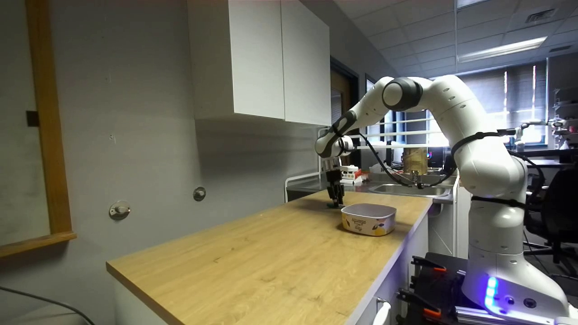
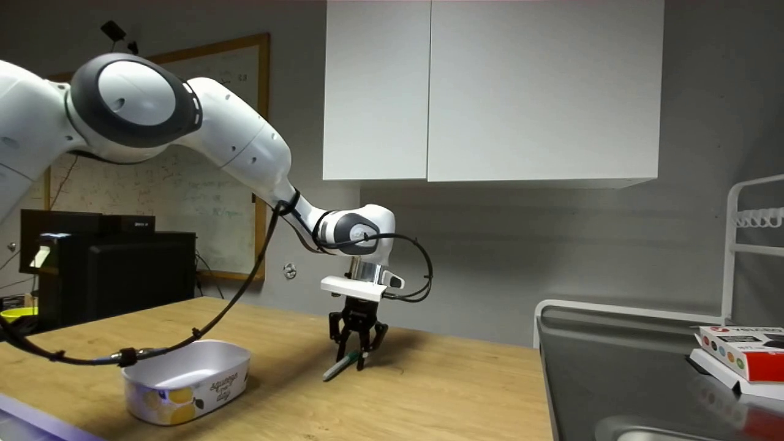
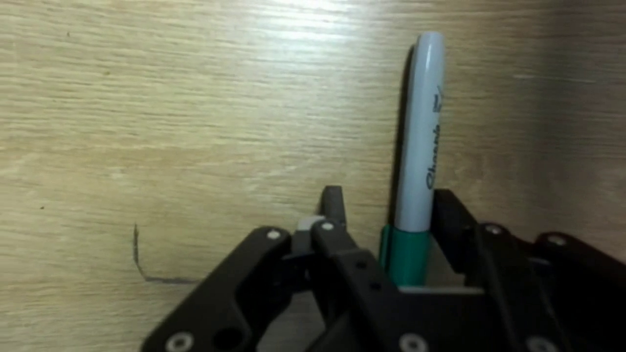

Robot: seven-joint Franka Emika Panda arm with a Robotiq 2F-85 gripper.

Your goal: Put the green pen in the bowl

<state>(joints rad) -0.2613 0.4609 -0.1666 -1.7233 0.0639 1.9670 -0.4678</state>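
The green pen is a grey-white marker with a green cap (image 3: 410, 256), lying flat on the wooden counter; it also shows in an exterior view (image 2: 337, 368). The bowl is a whitish rounded-rectangular container with lemons and lettering on its side, upright on the counter in both exterior views (image 1: 368, 224) (image 2: 190, 397); it is out of the wrist view. My gripper (image 3: 390, 208) is open, low over the counter, with its fingers on either side of the pen near the cap. The right finger in the wrist view is right beside the pen; a gap shows at the left finger. The cap's end is hidden.
The wooden counter (image 1: 253, 253) runs along a wall under white cabinets (image 2: 539, 92). A dark metal sink surface (image 2: 618, 361) adjoins it, with a red and white box (image 2: 744, 352) and a white rack (image 2: 732, 257). A black cable (image 2: 245, 282) hangs from the arm above the bowl's area.
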